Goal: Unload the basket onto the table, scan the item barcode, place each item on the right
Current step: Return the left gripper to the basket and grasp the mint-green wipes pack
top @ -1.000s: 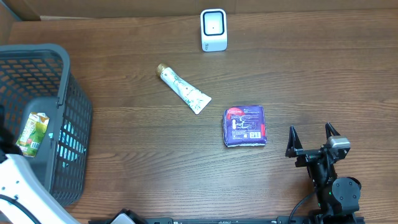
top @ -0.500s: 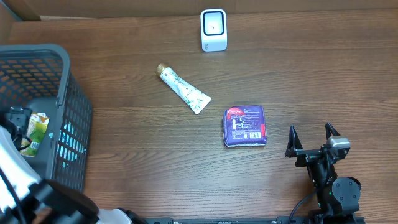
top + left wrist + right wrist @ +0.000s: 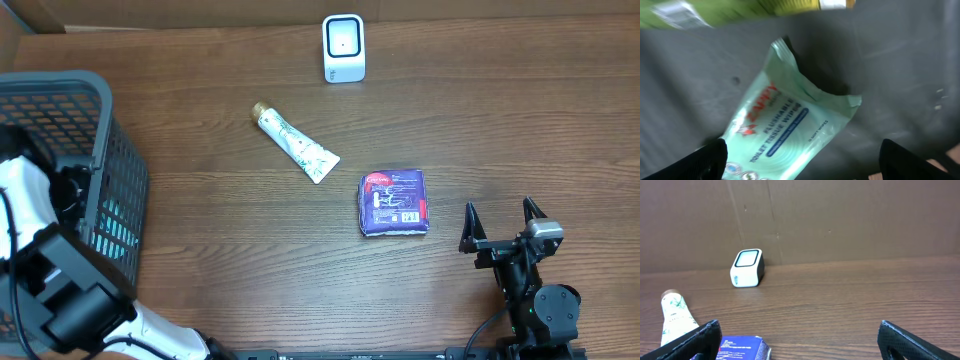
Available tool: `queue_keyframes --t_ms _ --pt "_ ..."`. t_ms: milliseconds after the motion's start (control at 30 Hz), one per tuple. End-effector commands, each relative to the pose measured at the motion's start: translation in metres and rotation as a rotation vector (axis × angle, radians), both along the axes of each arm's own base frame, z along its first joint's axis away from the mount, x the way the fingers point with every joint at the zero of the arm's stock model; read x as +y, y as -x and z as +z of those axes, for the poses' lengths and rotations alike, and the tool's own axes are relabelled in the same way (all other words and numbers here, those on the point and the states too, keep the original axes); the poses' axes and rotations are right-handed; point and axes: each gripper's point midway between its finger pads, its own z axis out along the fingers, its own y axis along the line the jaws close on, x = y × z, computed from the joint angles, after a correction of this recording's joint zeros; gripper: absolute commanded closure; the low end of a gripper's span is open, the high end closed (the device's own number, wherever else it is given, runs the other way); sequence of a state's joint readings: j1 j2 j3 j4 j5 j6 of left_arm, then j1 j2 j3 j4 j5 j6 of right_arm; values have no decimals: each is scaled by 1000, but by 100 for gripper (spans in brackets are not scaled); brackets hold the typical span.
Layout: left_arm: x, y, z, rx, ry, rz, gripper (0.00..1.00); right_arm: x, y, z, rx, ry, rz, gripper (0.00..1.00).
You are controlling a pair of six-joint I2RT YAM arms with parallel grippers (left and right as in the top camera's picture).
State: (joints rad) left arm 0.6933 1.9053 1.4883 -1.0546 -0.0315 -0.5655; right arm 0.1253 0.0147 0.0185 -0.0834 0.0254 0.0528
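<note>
The white barcode scanner (image 3: 343,47) stands at the table's far edge, also in the right wrist view (image 3: 747,268). My left arm (image 3: 40,250) reaches down into the grey basket (image 3: 118,140). In the left wrist view, my left gripper (image 3: 802,150) is open just over a mint-green pack of flushable wipes (image 3: 785,120) lying on the basket floor, and the pack's lower end sits between the fingers. A green carton (image 3: 740,10) lies beyond the pack. My right gripper (image 3: 499,210) rests open at the near right, holding nothing.
A white toothpaste tube (image 3: 296,143) lies slanted on the table in front of the scanner. A blue-purple packet (image 3: 394,202) lies left of the right gripper, its corner seen by the right wrist (image 3: 742,347). A cardboard wall (image 3: 840,220) backs the table.
The left arm has swung over and down into the basket, covering the green carton seen there in the overhead view. The right arm and the table items have not moved.
</note>
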Motion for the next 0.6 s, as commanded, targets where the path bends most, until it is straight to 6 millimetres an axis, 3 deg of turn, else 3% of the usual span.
queue_keyframes --t_ms 0,200,400,467,567 --pt "-7 13 -20 74 13 -18 11 2 0 -2 -3 -8 9 0" --pt "-4 33 -34 157 -23 -13 11 2 0 -2 -3 -8 9 0" --pt "-5 36 -37 169 -25 -5 12 2 0 -2 -3 -8 9 0" --pt "-4 37 -37 175 -30 -5 21 2 0 -2 -3 -8 9 0" --pt "-4 38 -37 176 -32 -5 62 2 0 -2 -3 -8 9 0"
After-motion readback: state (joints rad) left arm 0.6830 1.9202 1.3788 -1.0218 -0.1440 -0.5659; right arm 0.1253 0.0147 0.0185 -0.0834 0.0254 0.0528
